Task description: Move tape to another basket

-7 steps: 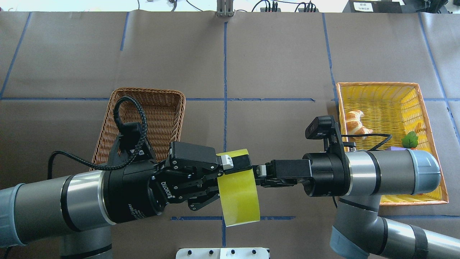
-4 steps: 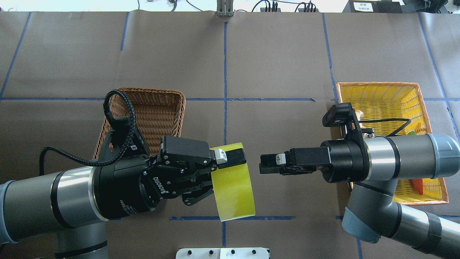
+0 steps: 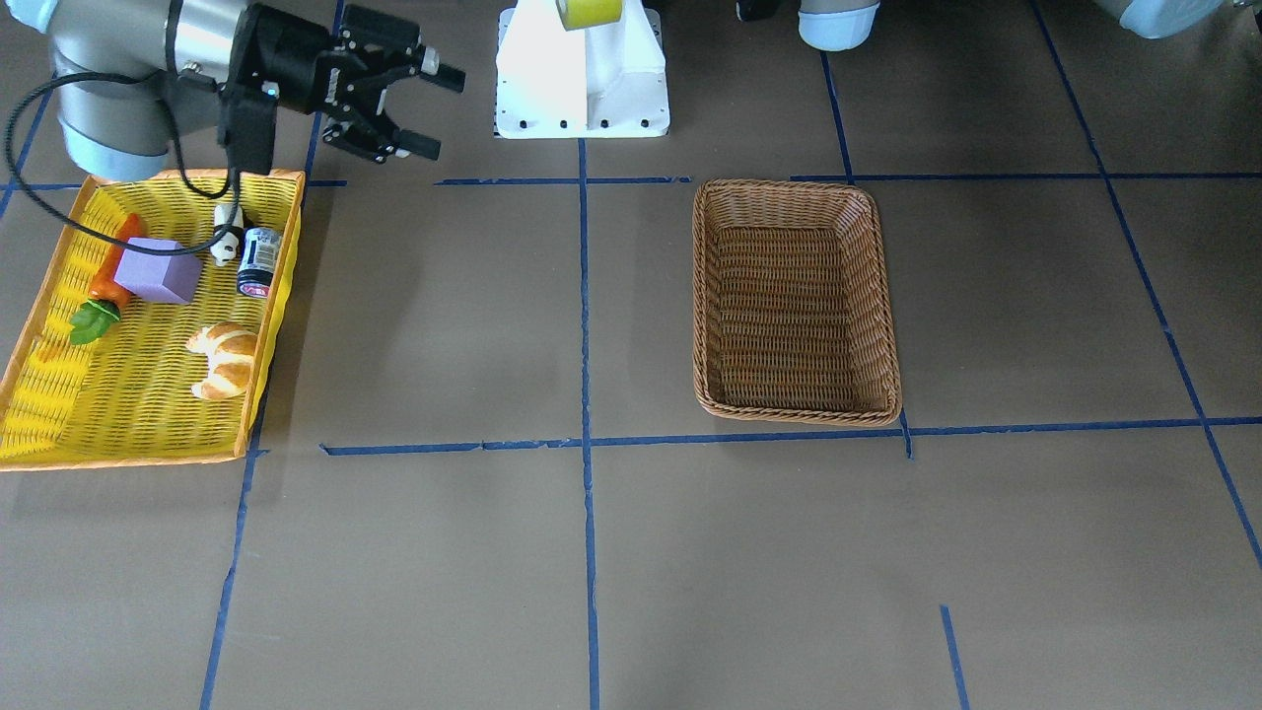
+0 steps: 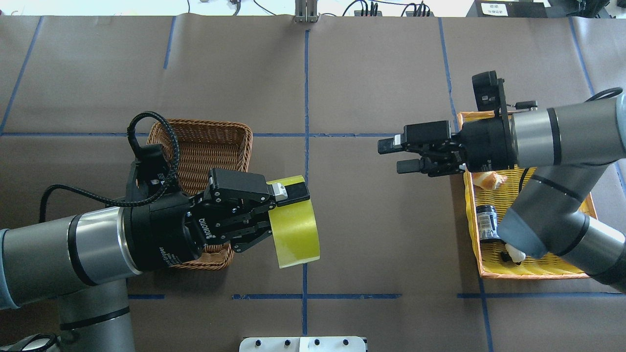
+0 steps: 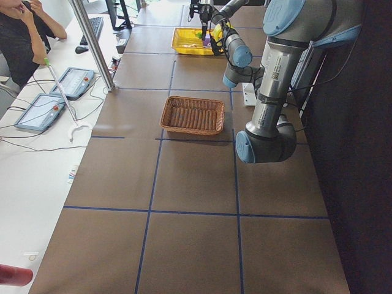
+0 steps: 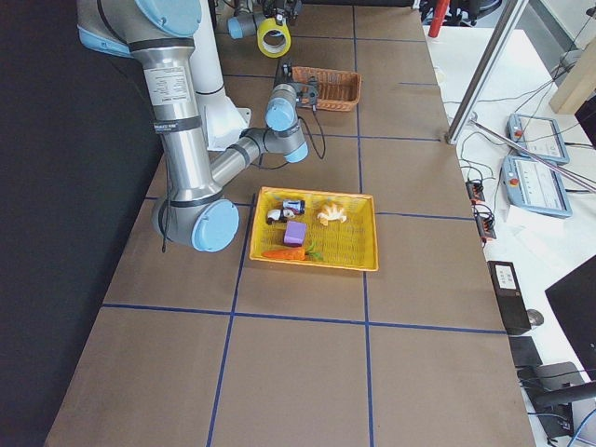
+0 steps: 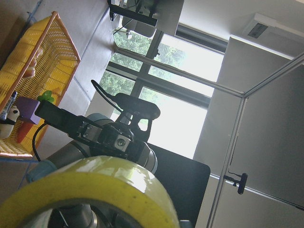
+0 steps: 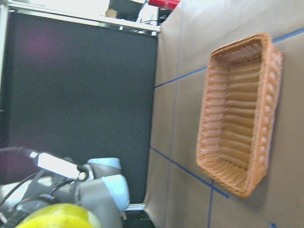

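Note:
My left gripper [image 4: 289, 208] is shut on the tape [image 4: 297, 230], a yellow-green roll held in the air just right of the brown wicker basket [image 4: 244, 134]. One finger lies on the roll's outside and the other is hidden by the roll. The tape also shows at the top edge of the front view [image 3: 588, 10], in the right side view [image 6: 275, 37] and close up in the left wrist view [image 7: 95, 190]. The basket [image 3: 797, 192] is empty. My right gripper [image 4: 393, 156] is open and empty, by the yellow basket's left rim; it also shows in the front view [image 3: 437, 113].
The yellow orange-rimmed basket [image 3: 128, 459] holds a croissant [image 3: 225, 360], a purple block [image 3: 153, 271], a carrot, a small jar [image 3: 258, 261] and a panda toy. A white mount plate [image 3: 582, 108] sits at the robot's edge. Operators' tablets lie beyond the table's far side.
My left gripper has carried the tape left and farther from the robot, toward the wicker basket. My right gripper has drawn away from the tape to the yellow basket's rim.

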Action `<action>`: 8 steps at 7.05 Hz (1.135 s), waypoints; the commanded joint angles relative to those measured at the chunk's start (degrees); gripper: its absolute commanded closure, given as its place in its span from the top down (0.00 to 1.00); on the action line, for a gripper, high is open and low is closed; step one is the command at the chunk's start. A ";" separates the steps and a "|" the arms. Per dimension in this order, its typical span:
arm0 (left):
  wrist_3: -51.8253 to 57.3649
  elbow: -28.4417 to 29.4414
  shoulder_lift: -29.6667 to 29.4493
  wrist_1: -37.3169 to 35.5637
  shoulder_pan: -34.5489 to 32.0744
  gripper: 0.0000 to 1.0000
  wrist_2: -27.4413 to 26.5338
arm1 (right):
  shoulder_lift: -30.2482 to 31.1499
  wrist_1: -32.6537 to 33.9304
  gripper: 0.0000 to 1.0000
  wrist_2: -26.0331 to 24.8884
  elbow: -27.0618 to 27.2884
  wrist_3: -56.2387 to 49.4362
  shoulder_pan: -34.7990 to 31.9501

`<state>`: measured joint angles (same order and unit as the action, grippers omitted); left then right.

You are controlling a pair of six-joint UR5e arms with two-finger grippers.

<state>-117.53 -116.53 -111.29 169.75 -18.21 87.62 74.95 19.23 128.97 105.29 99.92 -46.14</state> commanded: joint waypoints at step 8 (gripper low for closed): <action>44.51 1.12 0.29 -67.20 -14.21 0.00 14.51 | 9.13 60.20 1.00 5.94 0.79 -74.43 -21.59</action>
<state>-80.04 -115.74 -110.92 110.86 -30.95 102.08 81.42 75.34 134.85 105.78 35.95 -64.38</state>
